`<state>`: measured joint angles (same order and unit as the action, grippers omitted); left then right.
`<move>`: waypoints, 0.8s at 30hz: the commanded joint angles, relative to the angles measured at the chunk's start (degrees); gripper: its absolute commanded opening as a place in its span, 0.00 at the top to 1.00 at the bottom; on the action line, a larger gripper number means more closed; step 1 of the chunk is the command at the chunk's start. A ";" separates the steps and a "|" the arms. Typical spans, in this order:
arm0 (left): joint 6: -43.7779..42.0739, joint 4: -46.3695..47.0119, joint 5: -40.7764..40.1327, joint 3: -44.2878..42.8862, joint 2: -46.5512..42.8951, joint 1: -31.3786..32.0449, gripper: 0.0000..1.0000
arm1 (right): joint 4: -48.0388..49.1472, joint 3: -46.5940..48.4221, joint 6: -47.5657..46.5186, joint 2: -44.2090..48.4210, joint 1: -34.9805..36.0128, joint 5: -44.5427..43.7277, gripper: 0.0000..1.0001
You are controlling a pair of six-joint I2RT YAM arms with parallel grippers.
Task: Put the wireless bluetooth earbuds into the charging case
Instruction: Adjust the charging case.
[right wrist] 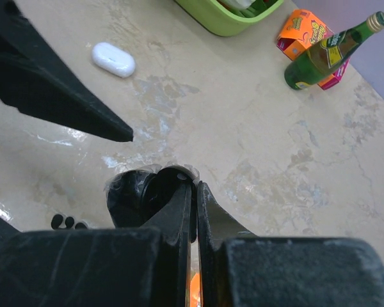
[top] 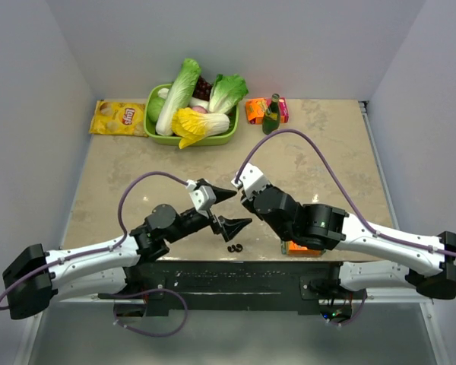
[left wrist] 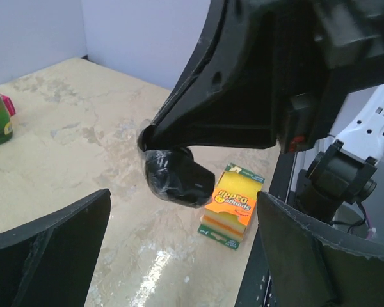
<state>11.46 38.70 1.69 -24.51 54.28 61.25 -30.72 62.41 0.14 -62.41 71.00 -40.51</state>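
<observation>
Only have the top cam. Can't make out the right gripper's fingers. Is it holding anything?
Observer: Yes, the right gripper is shut on a black case; both wrist cams show it.
Operator: Any other case out?
Observer: A white case lies on the table, toward the green basket; only the right wrist cam catches it.
Operator: Orange thing at the near edge?
Observer: A sponge pack, flat on the table; label reads Sponge Daddy.

open tabletop (top: pixel 319 160) at centre, basket (top: pixel 216 140) and bottle (top: pixel 271 115) (far edge) obstructing
</observation>
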 commanded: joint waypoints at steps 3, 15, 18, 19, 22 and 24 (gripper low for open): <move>3.74 -1.79 13.33 -3.17 3.20 -6.49 0.00 | 0.31 2.10 -2.95 1.15 2.03 -3.35 1.00; 1.28 -2.66 20.54 -7.30 6.36 -7.29 0.11 | 0.84 1.83 -4.10 0.27 3.70 -4.49 1.00; 0.76 -3.98 21.33 -8.36 7.32 -7.46 0.15 | 0.84 1.75 -4.19 0.01 4.14 -5.19 1.00; 0.75 -4.15 21.68 -8.62 7.50 -7.55 0.17 | 0.84 1.75 -4.19 -0.08 4.32 -5.28 1.00; 0.75 -4.60 22.21 -9.23 8.65 -7.99 0.22 | 0.75 1.66 -4.19 -0.34 4.85 -6.16 1.00; 1.01 -4.51 22.65 -9.41 9.35 -8.25 0.25 | 0.66 1.57 -4.18 -0.52 5.37 -6.51 1.00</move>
<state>12.67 34.09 21.93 -31.38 62.50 53.80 -30.89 62.41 -3.53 -62.70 75.40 -44.10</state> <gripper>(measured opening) 0.775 0.029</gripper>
